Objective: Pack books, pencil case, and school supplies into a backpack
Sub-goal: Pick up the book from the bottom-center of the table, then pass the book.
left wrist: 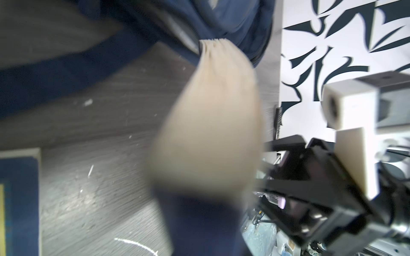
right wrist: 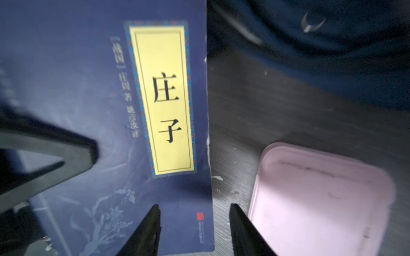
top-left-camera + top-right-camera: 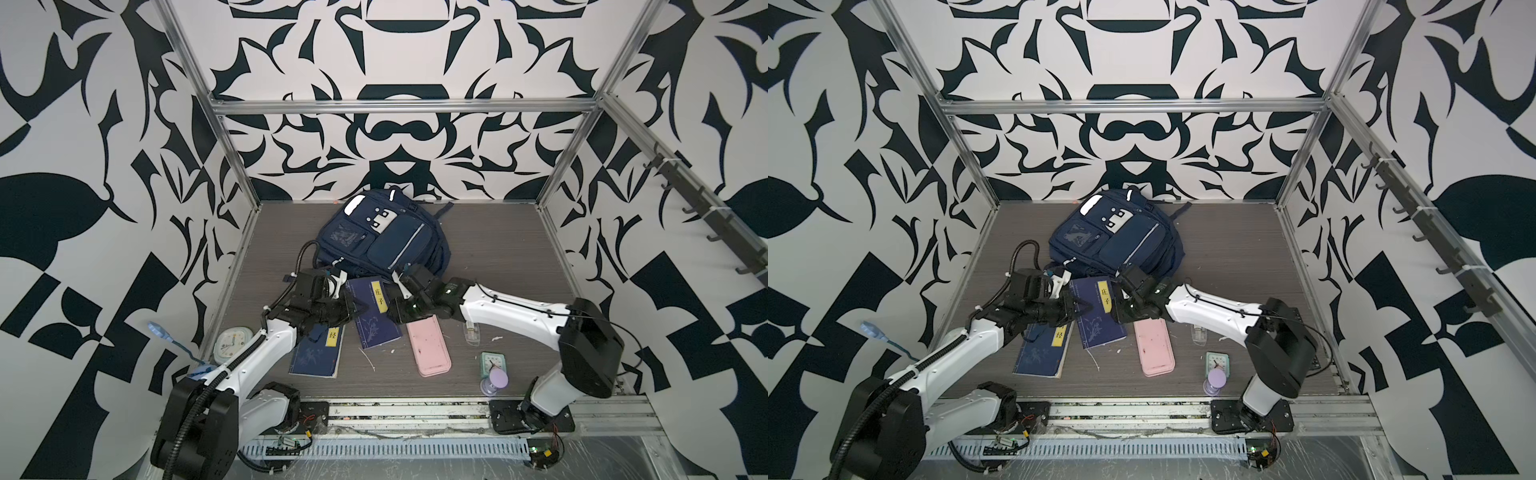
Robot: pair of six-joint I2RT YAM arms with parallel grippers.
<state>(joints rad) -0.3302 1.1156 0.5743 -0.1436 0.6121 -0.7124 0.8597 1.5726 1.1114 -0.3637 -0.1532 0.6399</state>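
Along the near edge of the table (image 3: 498,257), toward its right corner, a purple hourglass (image 3: 492,380) stands just in front of a mint-green square clock (image 3: 492,360). Left of them the pale-pink pencil case (image 3: 428,347) lies flat, its length running away from the near edge. Further left the near book (image 3: 316,359) lies label up, partly under the left arm. A round white clock (image 3: 232,343) sits by the table's left edge.

Just right of the pencil case, the clear school supplies packet (image 3: 471,332) lies partly under the right arm.

At mid-table the far book (image 3: 376,324) lies cover up between the two arms, its far end reaching the backpack (image 3: 386,241). The left gripper (image 3: 358,308) sits at this book's left edge, jaws drawn together on it. In the left wrist view the beige page edge fills the middle, blurred and close to the lens.

The right gripper (image 2: 195,230) hangs over the far book's right edge with its fingertips apart, holding nothing. The book's corner and bare table show between them, and the pencil case is just beside.

Toward the far edge the backpack lies with its front pockets up.
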